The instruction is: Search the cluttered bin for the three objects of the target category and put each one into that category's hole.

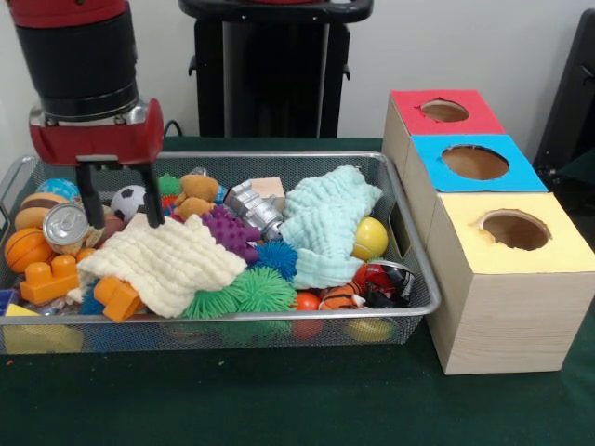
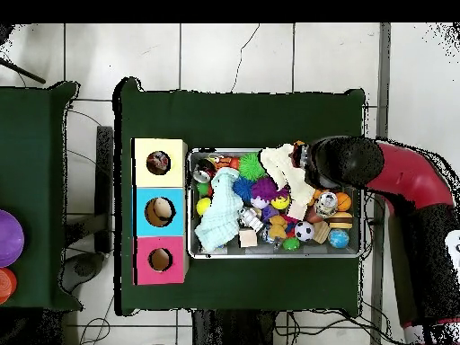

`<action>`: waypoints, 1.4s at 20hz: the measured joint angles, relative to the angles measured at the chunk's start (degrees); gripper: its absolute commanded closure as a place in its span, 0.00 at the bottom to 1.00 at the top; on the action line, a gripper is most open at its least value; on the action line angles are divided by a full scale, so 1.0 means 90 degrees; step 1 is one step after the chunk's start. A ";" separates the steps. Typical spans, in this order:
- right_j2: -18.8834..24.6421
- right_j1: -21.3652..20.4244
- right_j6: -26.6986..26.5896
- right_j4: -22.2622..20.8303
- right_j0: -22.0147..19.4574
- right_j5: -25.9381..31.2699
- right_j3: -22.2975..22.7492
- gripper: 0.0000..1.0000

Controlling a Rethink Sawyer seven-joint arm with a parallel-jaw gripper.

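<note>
The silver wire-mesh bin [image 1: 279, 157] is full of toys; it also shows in the overhead view [image 2: 274, 254]. No knotted rope toy shows among them in either view. My gripper [image 1: 123, 221] is open and empty. It hangs above the bin's left end, with its tips in the air near a cream knitted cloth [image 1: 167, 262], next to a tin can [image 1: 65, 226]. In the overhead view my arm's head [image 2: 343, 162] hides the gripper. The yellow-faced box [image 1: 507, 288] stands to the right of the bin, nearest the camera. Its round hole [image 1: 515, 229] shows tan wood here; the overhead view shows something mottled inside the hole [image 2: 158, 163].
A mint cloth [image 1: 325, 228] lies right of centre. Green [image 1: 246, 293], purple [image 1: 231, 232] and blue [image 1: 276, 258] spiky balls lie mid-bin. A soccer ball [image 1: 130, 200] and a teddy [image 1: 197, 193] sit behind the gripper. Blue [image 1: 474, 163] and red [image 1: 444, 111] boxes stand behind the yellow one.
</note>
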 measured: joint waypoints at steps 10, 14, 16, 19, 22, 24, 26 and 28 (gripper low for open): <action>-0.0301 -0.0587 0.0001 -0.0076 0.0842 -0.1119 0.1057 0.00; -0.0535 -0.0763 0.0004 -0.0069 0.1338 -0.1605 0.1446 0.00; -0.0620 -0.0783 0.0004 -0.0051 0.1491 -0.1765 0.1574 0.00; -0.0745 -0.0780 0.0004 -0.0031 0.1637 -0.1908 0.1695 0.00; -0.0892 -0.0746 0.0004 -0.0031 0.1742 -0.2000 0.1753 0.00; -0.1049 -0.0658 0.0004 -0.0025 0.1813 -0.2090 0.1755 0.00; -0.1132 -0.0603 0.0005 -0.0022 0.1840 -0.2151 0.1755 0.00; -0.1319 -0.0451 0.0005 -0.0022 0.1895 -0.2354 0.1754 0.00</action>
